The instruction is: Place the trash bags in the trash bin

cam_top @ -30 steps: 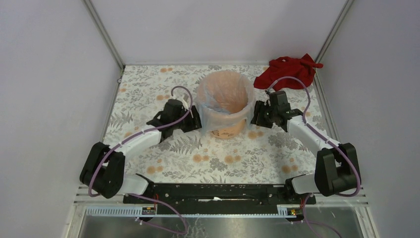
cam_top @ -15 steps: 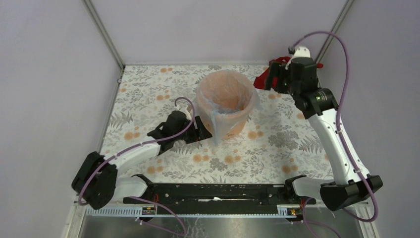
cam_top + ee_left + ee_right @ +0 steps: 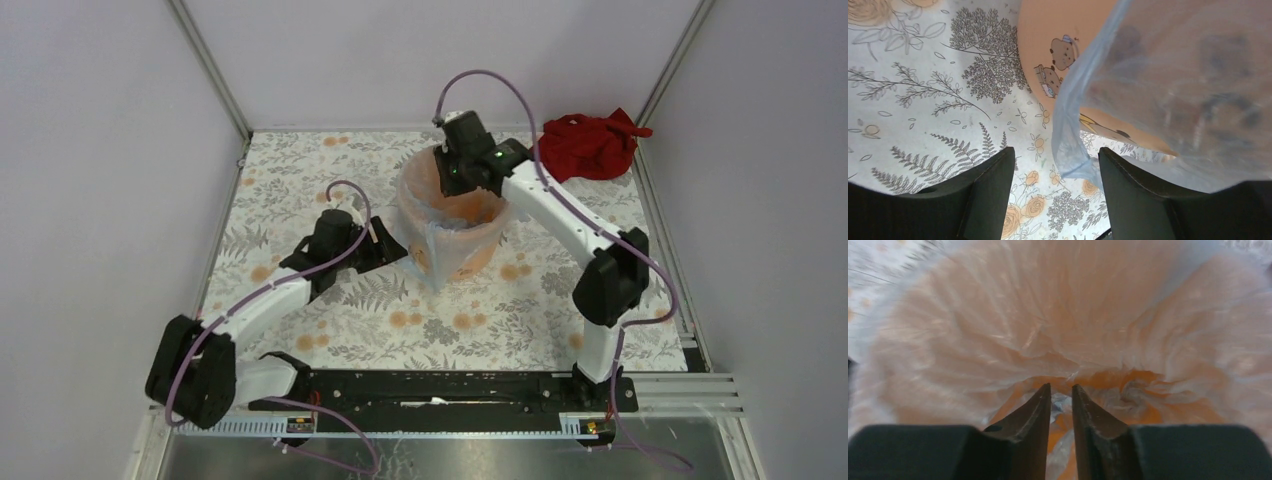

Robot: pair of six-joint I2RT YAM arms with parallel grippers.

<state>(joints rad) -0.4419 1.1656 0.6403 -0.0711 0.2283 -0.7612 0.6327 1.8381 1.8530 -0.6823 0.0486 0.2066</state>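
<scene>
The orange trash bin (image 3: 472, 256) stands mid-table, lined with the pale blue trash bag (image 3: 432, 228), whose film folds over the rim and hangs down the left front side. My left gripper (image 3: 390, 246) is open and low beside the bin's left side. In the left wrist view its jaws (image 3: 1055, 161) stand wide apart around a hanging corner of the bag (image 3: 1073, 150) without touching it, next to the bin's cartoon print (image 3: 1053, 65). My right gripper (image 3: 452, 182) reaches down over the bin's mouth. Its jaws (image 3: 1061, 386) stand a thin slit apart, above the wrinkled film (image 3: 998, 330) inside.
A dark red cloth (image 3: 590, 145) lies at the back right corner. The floral tablecloth (image 3: 300, 190) covers the table. Walls with metal posts (image 3: 210, 70) close in the back and sides.
My right arm left the bin's right rim, rose by the red cloth, then swung left over the bin's mouth. My left gripper drew back a little to the left, open.
</scene>
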